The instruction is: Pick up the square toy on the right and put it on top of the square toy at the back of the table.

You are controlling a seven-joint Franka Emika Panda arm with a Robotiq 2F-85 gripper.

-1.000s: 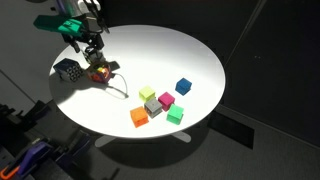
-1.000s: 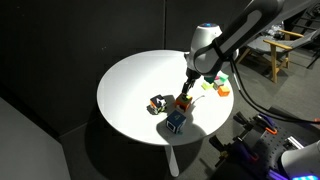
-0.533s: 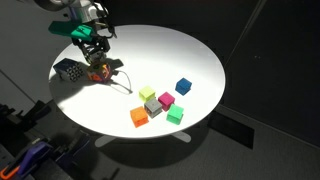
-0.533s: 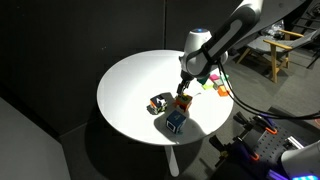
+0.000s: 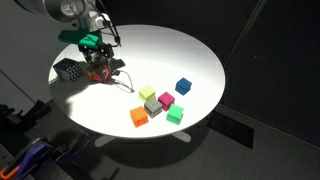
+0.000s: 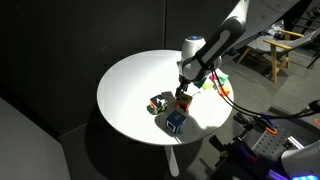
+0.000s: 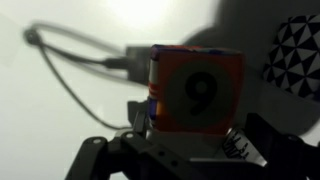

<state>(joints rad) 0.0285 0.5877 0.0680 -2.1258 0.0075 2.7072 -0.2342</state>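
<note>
9 cube (image 7: 195, 95): orange face with a black 9, centre of the wrist view; left part of the table (image 5: 200, 45) in an exterior view (image 5: 98, 72).
Claw (image 7: 170, 150): jaws apart, wider than the 9 cube, one finger at each lower corner of the wrist view; clamped on nothing. Whether the pads touch the cube cannot be told.
Claw, exterior views: just above the 9 cube (image 5: 97, 60) (image 6: 184, 88).
Patterned cube (image 7: 295, 50): black-and-white, upper right of the wrist view, near the 9 cube.
Wrist view only: the digit. Also in the wrist view: the robot's cable's grey shadow (image 7: 75, 60) looping at upper left.
Exterior only: six coloured cubes (image 5: 158, 105), lower centre, well apart from the claw.
</note>
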